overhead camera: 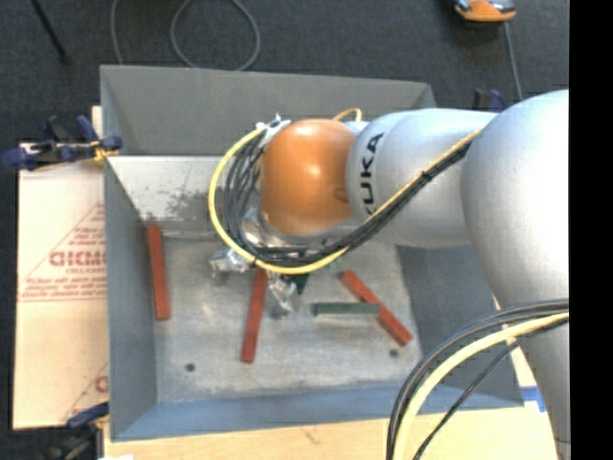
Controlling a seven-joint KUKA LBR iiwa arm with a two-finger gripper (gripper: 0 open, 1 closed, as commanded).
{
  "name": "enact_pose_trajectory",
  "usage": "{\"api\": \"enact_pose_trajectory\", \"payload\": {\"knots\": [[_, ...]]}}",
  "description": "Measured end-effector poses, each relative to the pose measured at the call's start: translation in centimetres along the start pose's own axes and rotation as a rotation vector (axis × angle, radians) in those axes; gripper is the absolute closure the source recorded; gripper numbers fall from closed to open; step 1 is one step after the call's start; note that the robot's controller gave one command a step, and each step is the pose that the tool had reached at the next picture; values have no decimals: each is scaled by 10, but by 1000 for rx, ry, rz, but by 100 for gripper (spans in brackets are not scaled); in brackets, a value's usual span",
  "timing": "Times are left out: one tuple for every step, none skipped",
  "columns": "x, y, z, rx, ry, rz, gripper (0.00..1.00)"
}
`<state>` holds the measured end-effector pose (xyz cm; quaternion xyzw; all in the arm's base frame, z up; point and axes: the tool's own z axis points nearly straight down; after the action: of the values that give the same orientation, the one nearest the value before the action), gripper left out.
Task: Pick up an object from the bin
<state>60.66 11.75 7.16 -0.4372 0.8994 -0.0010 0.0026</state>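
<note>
Plainly, the thing nearest your gripper [273, 290] is the middle red stick [252, 326], a slim, flat-sided, matt bar just below the centre of the frame. It leans slightly, with its upper end running in under the tool head. The gripper sits low over that end, which looks like the sensible place to take a thin bar lying flat on the floor. You cannot tell whether the tool is released or clenched, because the orange cover [302, 175] and the looped yellow cable [216, 185] hide its working end, and nothing shows as being held.

Just right of the gripper lies a short dark green bar [345, 309], nearly level. Its right end meets a second red stick [380, 310] that slants down toward the lower right. A third red stick [158, 271] stands well apart at the left of the frame, close along the bin's left wall.

All four pieces lie loose and mostly separate, so you have room to close around the middle stick. The bin [316, 353] is dull grey metal with a scuffed, speckled floor and sloping walls, and a stick could well skid on it.
</note>
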Motion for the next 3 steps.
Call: {"api": "enact_pose_trajectory", "payload": {"knots": [[-2, -2, -2, 0, -6, 7, 0], [-2, -2, -2, -1, -5, 9, 100], [-3, -5, -47, 2, -3, 18, 100]]}}
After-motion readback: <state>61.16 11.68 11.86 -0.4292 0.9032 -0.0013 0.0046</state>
